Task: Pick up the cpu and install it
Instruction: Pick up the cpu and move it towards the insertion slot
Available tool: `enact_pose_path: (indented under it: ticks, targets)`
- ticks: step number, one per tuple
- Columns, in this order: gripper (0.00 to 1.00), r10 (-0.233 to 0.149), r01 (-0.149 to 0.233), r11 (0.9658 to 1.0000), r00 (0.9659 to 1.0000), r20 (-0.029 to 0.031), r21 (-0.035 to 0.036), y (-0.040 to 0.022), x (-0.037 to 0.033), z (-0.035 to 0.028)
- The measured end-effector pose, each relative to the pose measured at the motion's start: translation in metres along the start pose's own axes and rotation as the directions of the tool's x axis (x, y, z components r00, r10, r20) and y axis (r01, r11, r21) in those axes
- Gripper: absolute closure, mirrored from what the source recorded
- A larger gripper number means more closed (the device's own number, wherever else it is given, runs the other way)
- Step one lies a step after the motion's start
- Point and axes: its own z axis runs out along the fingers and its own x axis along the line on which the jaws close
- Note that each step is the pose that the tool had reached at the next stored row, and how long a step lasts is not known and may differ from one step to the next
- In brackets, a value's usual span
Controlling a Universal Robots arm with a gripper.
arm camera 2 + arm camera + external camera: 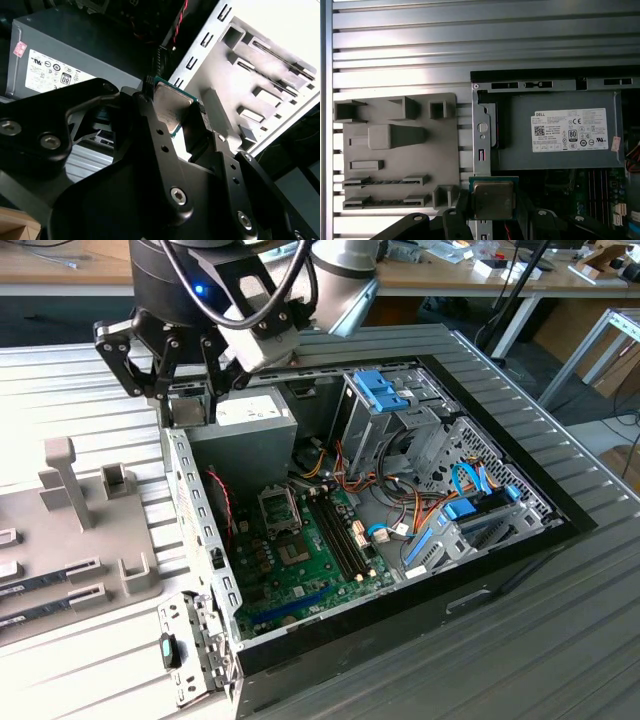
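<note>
The gripper (188,398) hangs above the bench (520,660) with the cpu (189,410) clamped in it. Its black fingers (150,125) are drawn in to a narrow gap, no wider than the chip, and press on two opposite edges. In both wrist views the cpu (171,100) (493,199) shows its dull silver top with a thin green rim around it, and it touches nothing but the fingers.

The chip is held over the perforated metal wall of the open computer case (430,605), at the corner of the case where the grey power supply (250,430) sits (the box with the white label). In the first wrist view that wall runs straight under the chip, with the power supply (555,150) on one side and the grey holder tray (400,150) on the other.

The tray (90,540) lies flat on the bench by the edge at the exterior view's left, just beside the case. Inside the case, the green motherboard (300,575) lies on the floor, and its silver socket (279,508) is well apart from the chip and lower down.
</note>
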Motion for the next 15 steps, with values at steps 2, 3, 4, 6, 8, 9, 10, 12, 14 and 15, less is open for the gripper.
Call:
enact_pose_path:
  ticks: [2, 3, 4, 6, 8, 9, 10, 12, 14, 15]
  targets:
    - [0.53, 0.0, 0.0, 1.0, 1.0, 0.0, 0.0, 0.0002, -0.0049, -0.0002]
    - [0.53, 0.0, 0.0, 1.0, 1.0, 0.0, 0.0, 0.0004, -0.0093, -0.0003]
    - [0.53, 0.0, 0.0, 1.0, 1.0, 0.0, 0.0, 0.0005, -0.0113, -0.0004]
    - [0.53, 0.0, 0.0, 1.0, 1.0, 0.0, 0.0, 0.0007, -0.0154, -0.0005]
    - [0.53, 0.0, 0.0, 1.0, 1.0, 0.0, 0.0, 0.0008, -0.0192, -0.0007]
    - [0.53, 0.0, 0.0, 1.0, 1.0, 0.0, 0.0001, 0.0009, -0.0212, -0.0008]
    - [0.53, 0.0, 0.0, 1.0, 1.0, 0.0, 0.0001, 0.001, -0.023, -0.0008]
    - [0.53, 0.0, 0.0, 1.0, 1.0, -0.0001, 0.0001, 0.0012, -0.0271, -0.001]
    - [0.53, 0.0, 0.0, 1.0, 1.0, -0.0001, 0.0001, 0.0013, -0.0322, -0.0012]
    - [0.53, 0.0, 0.0, 1.0, 1.0, 0.0, 0.0001, 0.0014, -0.0341, -0.0012]
